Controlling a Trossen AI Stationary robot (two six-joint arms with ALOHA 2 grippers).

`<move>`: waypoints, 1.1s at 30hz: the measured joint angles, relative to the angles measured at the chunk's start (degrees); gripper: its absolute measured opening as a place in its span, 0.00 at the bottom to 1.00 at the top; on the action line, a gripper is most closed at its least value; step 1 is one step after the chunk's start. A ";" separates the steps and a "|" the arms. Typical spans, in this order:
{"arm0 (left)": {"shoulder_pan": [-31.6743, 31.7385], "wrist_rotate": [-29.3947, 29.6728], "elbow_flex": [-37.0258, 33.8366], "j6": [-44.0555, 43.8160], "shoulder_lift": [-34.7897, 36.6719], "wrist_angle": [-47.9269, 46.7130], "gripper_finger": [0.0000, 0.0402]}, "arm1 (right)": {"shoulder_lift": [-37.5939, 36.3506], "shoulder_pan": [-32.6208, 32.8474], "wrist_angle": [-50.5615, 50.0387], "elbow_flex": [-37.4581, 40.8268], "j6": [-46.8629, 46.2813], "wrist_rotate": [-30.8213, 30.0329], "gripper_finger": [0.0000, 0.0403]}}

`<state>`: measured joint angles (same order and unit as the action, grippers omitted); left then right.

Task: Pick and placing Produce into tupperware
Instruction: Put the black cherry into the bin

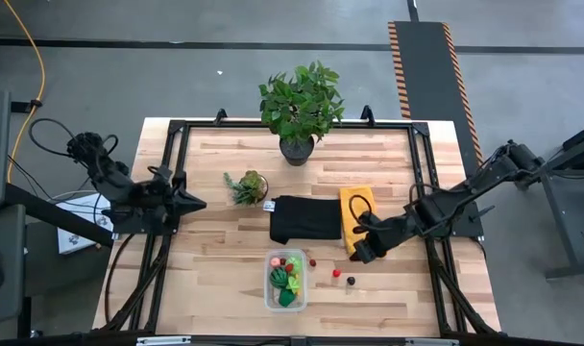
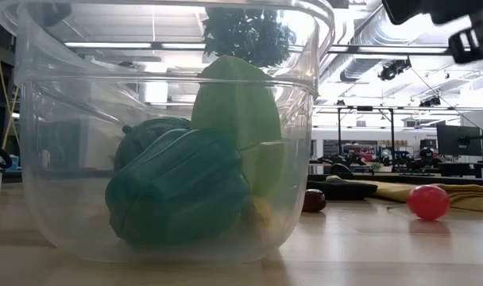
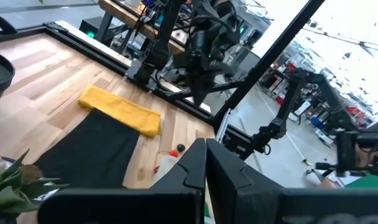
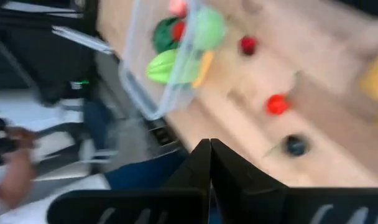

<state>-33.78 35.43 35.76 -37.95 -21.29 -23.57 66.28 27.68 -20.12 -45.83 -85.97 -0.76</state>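
Observation:
The clear tupperware (image 1: 284, 281) stands near the table's near edge and holds several toy pieces: dark green, lime-green, yellow, red and pink. In the low view its wall (image 2: 59, 159) fills about the left two thirds of the frame, with a dark green pepper (image 2: 178, 187) and a lime-green piece (image 2: 237, 111) inside. Three pieces lie loose on the wood to its right: a dark red one (image 1: 312, 261), a red one (image 1: 336, 272) and a dark one (image 1: 351, 281). My right gripper (image 1: 361, 250) is shut and empty, above the table just beyond the loose pieces (image 4: 276, 104). My left gripper (image 1: 191, 203) is shut at the left side.
A folded black cloth (image 1: 304, 218) and a yellow cloth (image 1: 356, 213) lie mid-table. A small succulent (image 1: 248, 185) and a leafy potted plant (image 1: 300, 106) stand farther back. A black frame (image 1: 173, 163) borders the table. A person (image 4: 15, 168) shows beyond the near edge.

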 joint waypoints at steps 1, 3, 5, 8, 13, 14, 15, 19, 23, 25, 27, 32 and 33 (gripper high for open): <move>0.02 0.01 -0.01 0.02 -0.15 -0.02 0.00 | 0.09 0.11 0.64 -0.43 -0.75 0.89 0.00; 0.00 0.05 -0.04 0.04 -0.36 -0.04 0.00 | 1.07 0.13 -1.37 -3.06 -1.48 1.84 0.00; 0.01 0.07 -0.03 0.05 -0.36 -0.22 0.00 | 3.02 0.13 -7.95 -7.41 -1.06 2.01 0.00; 0.01 0.14 -0.04 0.11 -0.36 -0.65 0.00 | 7.94 0.09 -22.89 -16.22 2.25 3.00 0.00; 0.00 0.14 -0.04 0.17 -0.36 -1.27 0.00 | 18.63 0.41 -41.78 -30.76 13.86 3.53 0.02; 0.01 0.14 -0.04 0.15 -0.36 -1.39 0.00 | 20.20 0.60 -43.21 -32.88 16.20 2.32 0.04; 0.00 0.14 -0.04 0.15 -0.36 -1.58 0.00 | 21.68 0.69 -44.20 -34.81 18.42 1.18 0.07; 0.00 0.14 -0.03 0.00 -0.36 -1.97 0.00 | 27.27 -0.22 -47.87 -40.31 23.65 1.64 0.24; 0.01 0.16 -0.02 -0.01 -0.36 -2.07 0.00 | 32.28 -0.89 -50.97 -43.49 32.05 5.10 0.39; 0.00 0.16 -0.04 -0.01 -0.36 -2.41 0.00 | 34.16 -0.30 -50.03 -44.68 38.67 5.39 0.43; 0.00 0.16 -0.03 0.04 -0.36 -2.69 0.00 | 35.38 0.54 -50.01 -45.39 44.77 5.32 0.44; 0.00 -0.25 -0.03 0.06 -0.36 -3.63 0.00 | 36.26 2.90 -52.36 -45.13 53.37 5.32 0.43; 0.00 -0.32 -0.01 0.06 -0.36 -3.63 0.00 | 36.22 3.31 -52.74 -45.13 54.46 5.29 0.42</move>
<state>-33.78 35.11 35.75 -37.89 -21.65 -27.20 102.50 30.99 -72.86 -90.96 -31.52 4.53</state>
